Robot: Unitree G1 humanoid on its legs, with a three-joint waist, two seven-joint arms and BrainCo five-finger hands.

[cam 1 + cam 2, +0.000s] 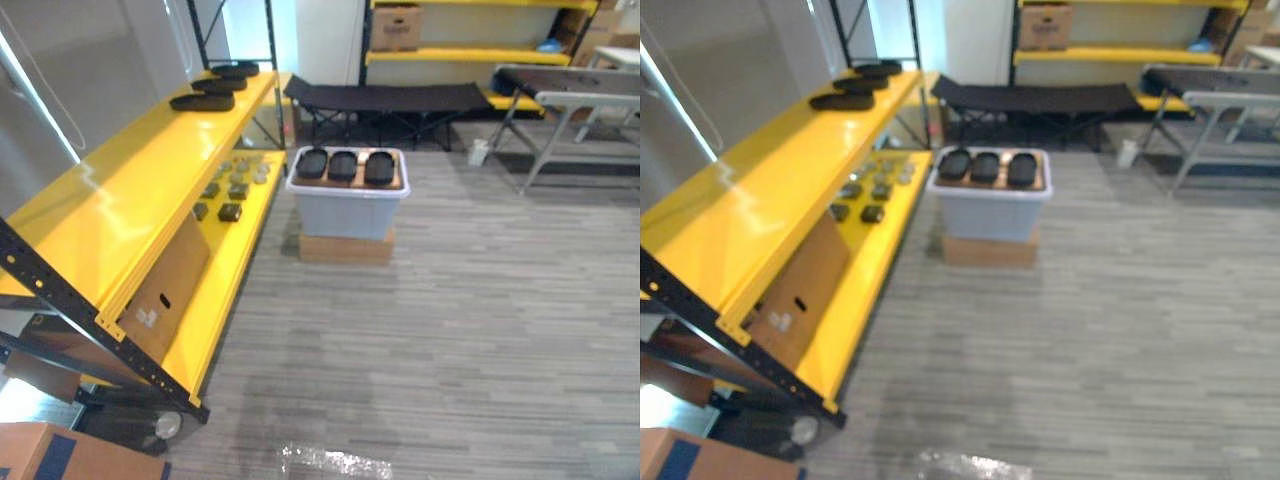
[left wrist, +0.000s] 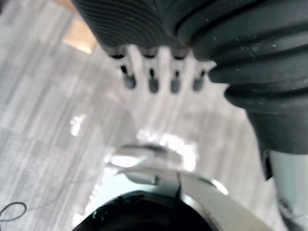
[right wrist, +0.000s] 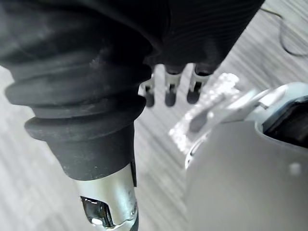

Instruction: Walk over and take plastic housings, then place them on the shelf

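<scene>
Three plastic housings (image 1: 203,101) sit on the shelf (image 1: 100,215); three more wait atop the grey bin (image 1: 345,215) beside it. Left hand (image 2: 153,79) and right hand (image 3: 169,91) hang slack, empty.

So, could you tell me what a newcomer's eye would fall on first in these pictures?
The long yellow shelf along the left side stands out first, with black housings lying at the far end of its top level. Next comes the grey bin in the middle of the floor, carrying three more housings in a row on top. The left hand and right hand hang open above the floor, holding nothing.
</scene>
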